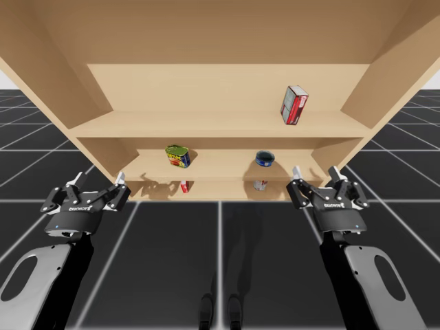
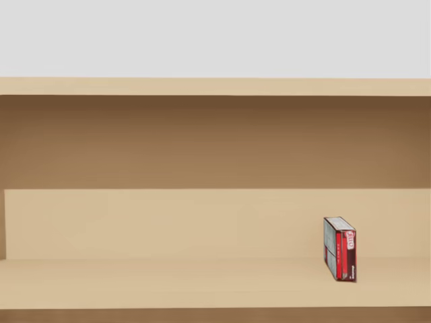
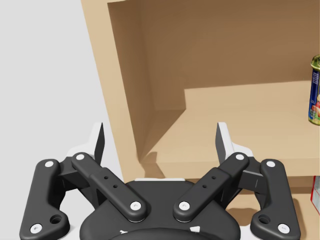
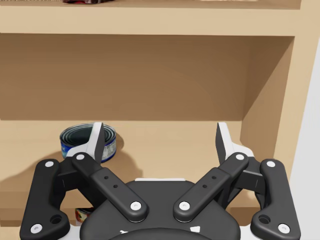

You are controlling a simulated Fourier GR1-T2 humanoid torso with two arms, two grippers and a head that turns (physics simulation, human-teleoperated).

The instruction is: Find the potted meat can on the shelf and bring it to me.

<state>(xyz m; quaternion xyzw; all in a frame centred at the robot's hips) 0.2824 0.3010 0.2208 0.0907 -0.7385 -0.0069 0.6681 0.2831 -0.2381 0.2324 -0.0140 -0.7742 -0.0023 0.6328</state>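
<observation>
Red box (image 2: 340, 247) in head view, green-topped can (image 1: 178, 156) in high view; both jaws wide apart

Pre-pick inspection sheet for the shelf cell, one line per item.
Surface: wooden shelf, stacked boards.
Job's things: green-topped squarish can, probably the potted meat, on the middle board, left part, untouched.
Clutter: red box upright on the upper board, right; low blue round can on the middle board, right; small red thing and pale can below, half hidden.
Tools: left tool and right tool open, empty, in front of the shelf.
Cables: nothing seen.
Surroundings: dark gridded floor.
</observation>
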